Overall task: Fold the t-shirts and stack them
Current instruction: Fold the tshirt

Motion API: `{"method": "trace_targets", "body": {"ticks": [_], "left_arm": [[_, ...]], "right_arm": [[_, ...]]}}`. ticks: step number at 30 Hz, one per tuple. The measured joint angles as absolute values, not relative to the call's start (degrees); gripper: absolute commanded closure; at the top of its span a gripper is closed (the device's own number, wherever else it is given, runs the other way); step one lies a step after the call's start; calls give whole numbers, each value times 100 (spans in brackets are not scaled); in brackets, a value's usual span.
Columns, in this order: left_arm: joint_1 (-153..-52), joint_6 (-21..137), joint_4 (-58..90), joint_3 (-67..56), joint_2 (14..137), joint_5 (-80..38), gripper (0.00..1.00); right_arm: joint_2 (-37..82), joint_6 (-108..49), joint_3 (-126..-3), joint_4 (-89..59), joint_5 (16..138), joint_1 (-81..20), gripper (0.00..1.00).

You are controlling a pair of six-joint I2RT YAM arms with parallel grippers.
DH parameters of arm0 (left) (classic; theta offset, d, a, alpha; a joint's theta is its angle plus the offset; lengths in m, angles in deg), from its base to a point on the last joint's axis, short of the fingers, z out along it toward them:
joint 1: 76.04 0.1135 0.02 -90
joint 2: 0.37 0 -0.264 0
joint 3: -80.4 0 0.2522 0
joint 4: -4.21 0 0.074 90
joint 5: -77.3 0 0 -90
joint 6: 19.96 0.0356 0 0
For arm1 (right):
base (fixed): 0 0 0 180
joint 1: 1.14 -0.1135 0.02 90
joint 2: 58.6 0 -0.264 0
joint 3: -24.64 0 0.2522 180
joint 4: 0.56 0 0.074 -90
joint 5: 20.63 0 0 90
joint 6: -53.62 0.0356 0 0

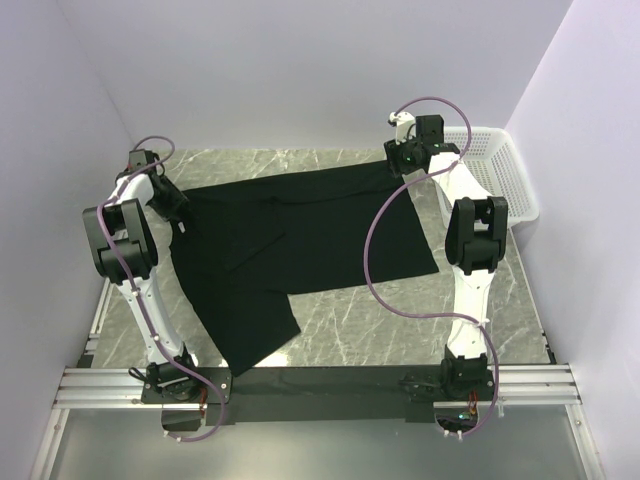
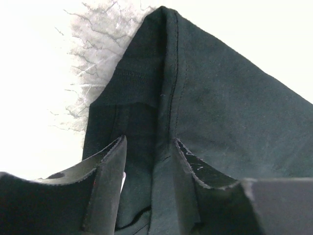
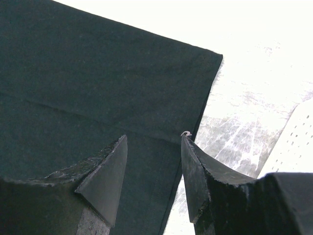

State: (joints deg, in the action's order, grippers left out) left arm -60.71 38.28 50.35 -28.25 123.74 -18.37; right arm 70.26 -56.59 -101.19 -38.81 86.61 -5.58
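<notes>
- Showing a black t-shirt [image 1: 300,240] that is lying spread across the marble counter [image 1: 400,320], just left of a white basket [image 1: 505,170]. One part is lying doubled over the body, and a long flap is trailing toward the near edge, well away from the basket.
- The right gripper [image 3: 154,137] is hovering over the shirt corner nearest the basket. Its jaws are standing narrowly apart and are holding nothing, with one tip sitting right at the hem.
- The left gripper [image 2: 149,142] is sitting at the shirt's far corner on the side away from the basket. Its jaws are straddling a stitched seam and dark cloth is filling the gap. I cannot tell whether they are pinching it or only resting over it.
- The shirt is looking light, soft and limp, so it is likely going to sag, drag and wrinkle rather than hold any shape when lifted.
- The stitched hems and seamed corners are offering the firmest hold, being thicker than the open cloth. Taking the two far corners together is probably the way to keep that edge straight.
- With layers lying doubled, a pinch is at risk of catching only the top one.
</notes>
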Motion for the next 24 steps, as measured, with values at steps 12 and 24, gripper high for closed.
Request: {"method": "trace_targets", "body": {"ticks": [12,24], "left_arm": [[-6049,3753,5039,-3098,12359,-2172,56],[-6053,3489,4993,-3013,12361,-2486,62]], "right_arm": [[7026,-5657,-10119,-3884,8663,-558,45],[7026,-5657,-10119,-3881,8661,-558,45]]}}
